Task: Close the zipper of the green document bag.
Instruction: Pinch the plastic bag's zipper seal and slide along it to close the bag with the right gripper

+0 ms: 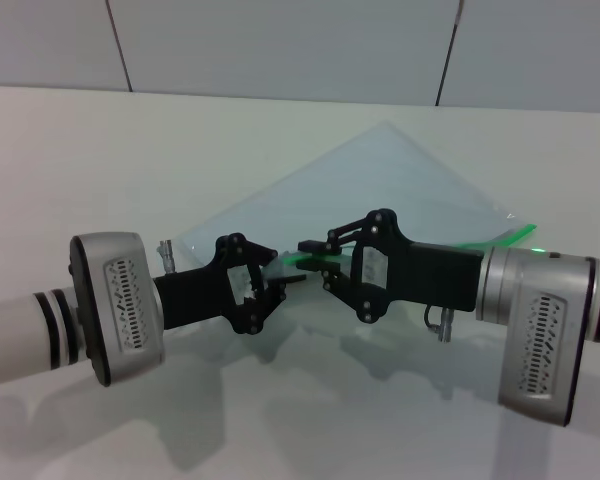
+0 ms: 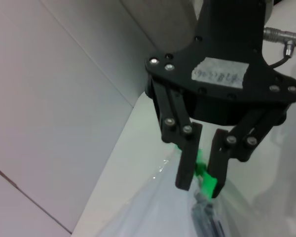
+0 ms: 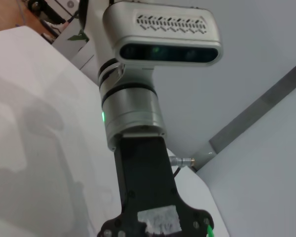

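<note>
The green document bag (image 1: 380, 190) lies flat on the white table, turned like a diamond, pale and translucent. Its bright green zipper (image 1: 500, 240) runs along the near right edge. At the near end of that strip my right gripper (image 1: 315, 258) is closing on the small green slider tab (image 2: 205, 180), which shows between its black fingers (image 2: 186, 165) in the left wrist view. My left gripper (image 1: 283, 277) faces it from the left and is shut on the bag's near corner. The right wrist view shows only a sliver of green zipper (image 3: 209, 231).
The white table (image 1: 130, 160) spreads around the bag, with a grey panelled wall (image 1: 280, 40) behind it. Both forearms lie low over the table's near part, with the left arm's wrist (image 3: 130, 108) close to the right one.
</note>
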### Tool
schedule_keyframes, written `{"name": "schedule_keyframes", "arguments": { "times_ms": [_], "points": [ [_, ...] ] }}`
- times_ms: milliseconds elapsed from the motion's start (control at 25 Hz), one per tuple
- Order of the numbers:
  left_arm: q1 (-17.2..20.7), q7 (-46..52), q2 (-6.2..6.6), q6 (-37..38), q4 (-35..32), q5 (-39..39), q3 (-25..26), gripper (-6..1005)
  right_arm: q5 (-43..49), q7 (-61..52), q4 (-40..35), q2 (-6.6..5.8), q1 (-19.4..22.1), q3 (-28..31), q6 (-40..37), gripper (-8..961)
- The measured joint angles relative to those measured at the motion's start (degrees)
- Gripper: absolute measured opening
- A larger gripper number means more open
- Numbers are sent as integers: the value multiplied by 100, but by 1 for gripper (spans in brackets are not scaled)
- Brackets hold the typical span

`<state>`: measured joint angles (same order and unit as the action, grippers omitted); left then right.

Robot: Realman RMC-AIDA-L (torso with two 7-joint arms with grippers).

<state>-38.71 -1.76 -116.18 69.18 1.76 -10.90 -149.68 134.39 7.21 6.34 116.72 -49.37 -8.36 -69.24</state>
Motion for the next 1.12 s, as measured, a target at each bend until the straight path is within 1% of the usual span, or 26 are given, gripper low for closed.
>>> {"name": "schedule_keyframes", "arguments": {
  "times_ms": [160,480,1120],
  "points": [
    [6,0,-1,-1,0,0,0,62,0,54,113,0,-45,-8,197,136],
    [30,0,0,-1,0,0,0,63,-1,215,207,-7,-46,-3,254,81],
    [88,-50,8,1,0,-31,15,67,-49,299,163,-22,230,208,544,71]
  ]
}}
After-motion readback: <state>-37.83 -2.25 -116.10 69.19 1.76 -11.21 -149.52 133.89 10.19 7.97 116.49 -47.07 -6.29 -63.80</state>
